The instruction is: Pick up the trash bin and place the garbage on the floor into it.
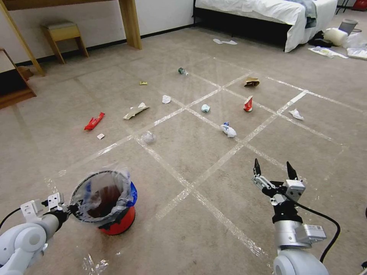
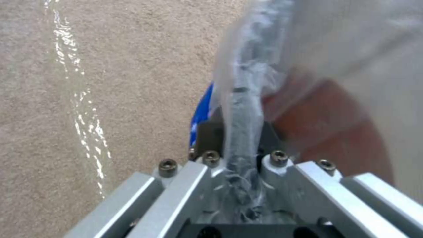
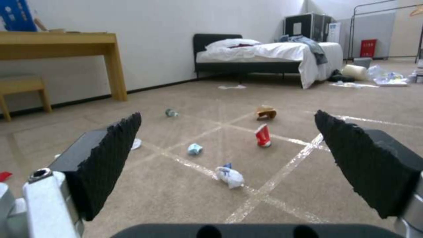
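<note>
a bed (image 1: pixel 275 11) with white bedding is standing at about one o'clock, a grey garment (image 3: pixel 314 49) hanging over its end. a wooden stool (image 1: pixel 63 36) is sitting at eleven o'clock beside a wooden table leg (image 1: pixel 130 23). a grey bin (image 1: pixel 348 26) is standing at two o'clock.

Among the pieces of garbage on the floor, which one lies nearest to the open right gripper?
The crumpled white tissue with blue marks, beside a tape line. It lies closest ahead of the right gripper; the red-and-white carton is farther.
</note>
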